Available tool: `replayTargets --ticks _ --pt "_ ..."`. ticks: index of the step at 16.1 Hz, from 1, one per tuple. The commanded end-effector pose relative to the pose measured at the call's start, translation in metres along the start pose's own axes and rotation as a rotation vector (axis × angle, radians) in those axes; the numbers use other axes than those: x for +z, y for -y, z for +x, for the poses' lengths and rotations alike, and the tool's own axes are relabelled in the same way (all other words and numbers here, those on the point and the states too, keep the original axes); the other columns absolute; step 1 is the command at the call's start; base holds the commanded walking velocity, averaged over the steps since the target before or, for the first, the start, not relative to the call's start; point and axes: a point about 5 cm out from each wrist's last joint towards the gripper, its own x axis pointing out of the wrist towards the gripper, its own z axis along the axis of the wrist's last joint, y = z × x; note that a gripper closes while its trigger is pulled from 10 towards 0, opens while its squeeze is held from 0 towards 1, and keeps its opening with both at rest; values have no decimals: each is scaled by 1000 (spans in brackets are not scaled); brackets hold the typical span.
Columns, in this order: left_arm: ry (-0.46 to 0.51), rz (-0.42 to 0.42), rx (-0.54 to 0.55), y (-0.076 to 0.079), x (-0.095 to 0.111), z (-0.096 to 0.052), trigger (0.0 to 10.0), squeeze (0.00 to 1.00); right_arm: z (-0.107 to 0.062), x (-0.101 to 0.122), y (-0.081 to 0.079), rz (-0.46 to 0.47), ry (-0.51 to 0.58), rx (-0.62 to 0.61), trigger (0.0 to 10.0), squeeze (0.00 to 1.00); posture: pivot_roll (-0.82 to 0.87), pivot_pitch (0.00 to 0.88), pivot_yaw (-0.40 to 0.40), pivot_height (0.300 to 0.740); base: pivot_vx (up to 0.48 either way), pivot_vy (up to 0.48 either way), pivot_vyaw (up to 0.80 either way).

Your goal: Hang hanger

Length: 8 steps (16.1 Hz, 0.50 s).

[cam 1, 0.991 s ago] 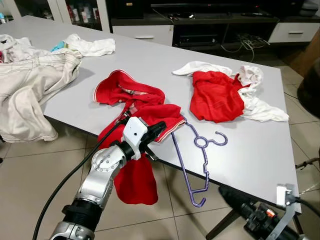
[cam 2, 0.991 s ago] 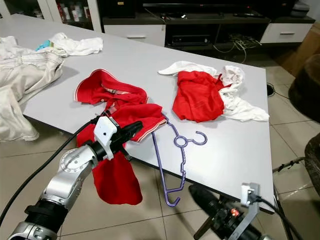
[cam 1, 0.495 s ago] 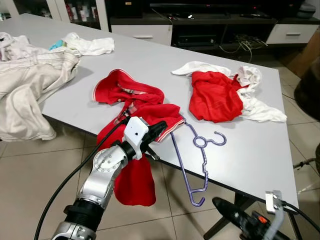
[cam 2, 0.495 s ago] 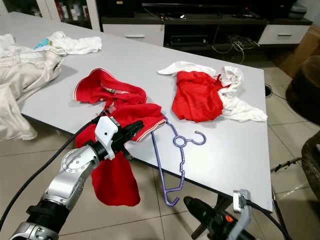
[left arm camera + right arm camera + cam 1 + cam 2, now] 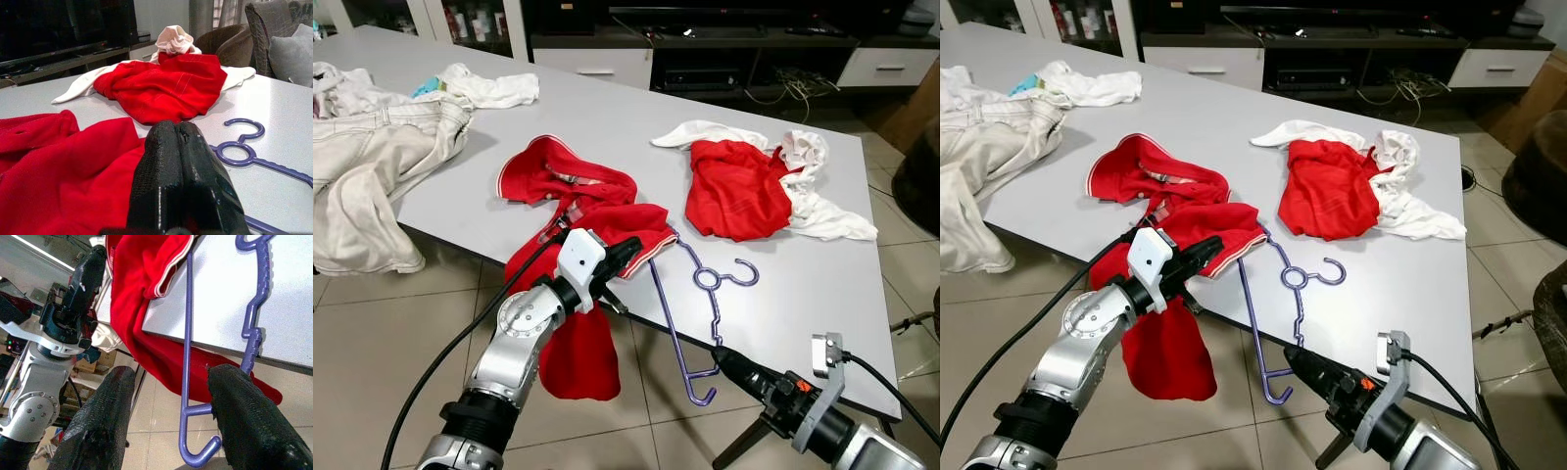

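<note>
The right pincer [image 5: 1295, 360], fingers spread, sits just below the purple hanger [image 5: 700, 311], which overhangs the desk [image 5: 803, 284] edge. The left pincer [image 5: 631, 247], clenched on nothing, rests against the red shirt [image 5: 582, 211] beside it.

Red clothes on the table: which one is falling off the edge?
The red garment by the left gripper; it droops over the table's near edge. The other red garment lies wholly on top.
</note>
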Motion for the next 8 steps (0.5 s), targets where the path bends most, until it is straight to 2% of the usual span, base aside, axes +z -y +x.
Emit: replayTargets --ticks 1,3,6,8 --pt "2 23 -7 1 2 1 10000 0 0 1 1 16 -5 -12 10000 0 -149 0 -23 740 0 0 0" --pt "0 22 -2 0 2 0 10000 0 -1 2 3 9 -17 -33 10000 0 -143 0 -27 740 0 0 0" --pt "-3 23 2 0 1 -1 10000 0 -18 8 7 -13 -13 -60 10000 0 -146 0 -23 740 0 0 0" --pt "-4 24 -1 -1 1 -1 10000 0 -21 9 8 -27 -21 -75 10000 0 -150 0 -22 740 0 0 0"
